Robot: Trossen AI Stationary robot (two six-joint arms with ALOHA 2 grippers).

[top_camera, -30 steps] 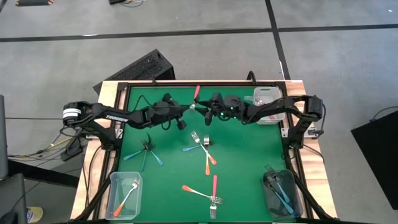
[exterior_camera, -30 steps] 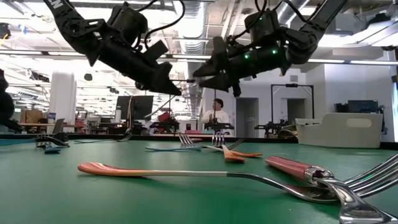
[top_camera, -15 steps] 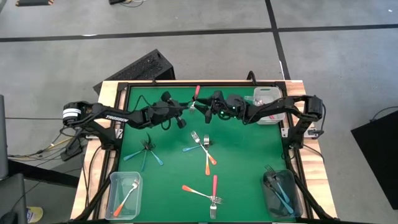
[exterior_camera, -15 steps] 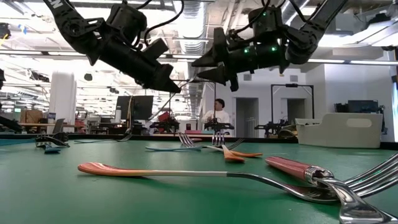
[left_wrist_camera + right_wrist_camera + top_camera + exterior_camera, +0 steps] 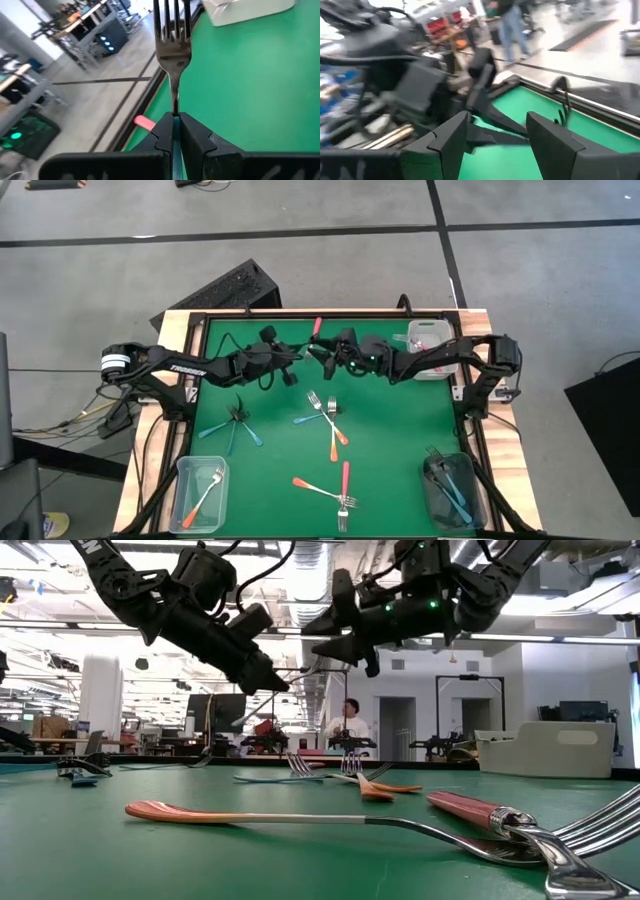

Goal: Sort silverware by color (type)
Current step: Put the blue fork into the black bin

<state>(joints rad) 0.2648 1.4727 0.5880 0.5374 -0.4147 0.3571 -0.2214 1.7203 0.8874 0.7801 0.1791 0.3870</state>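
High view: we are holding a light blue fork [image 5: 172, 47] pinched tight in our left fingers [image 5: 297, 356], raised above the far edge of the green surface [image 5: 400, 430]. We are hovering our right fingers [image 5: 322, 360] part open and empty just beside its tines. Other forks [image 5: 325, 415] are lying mid-surface, with more in the near-corner bins [image 5: 200, 492].

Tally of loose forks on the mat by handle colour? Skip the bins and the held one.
Blue forks: 4
Orange forks: 3
Pink forks: 2
Total: 9, less sure where the forks overlap.
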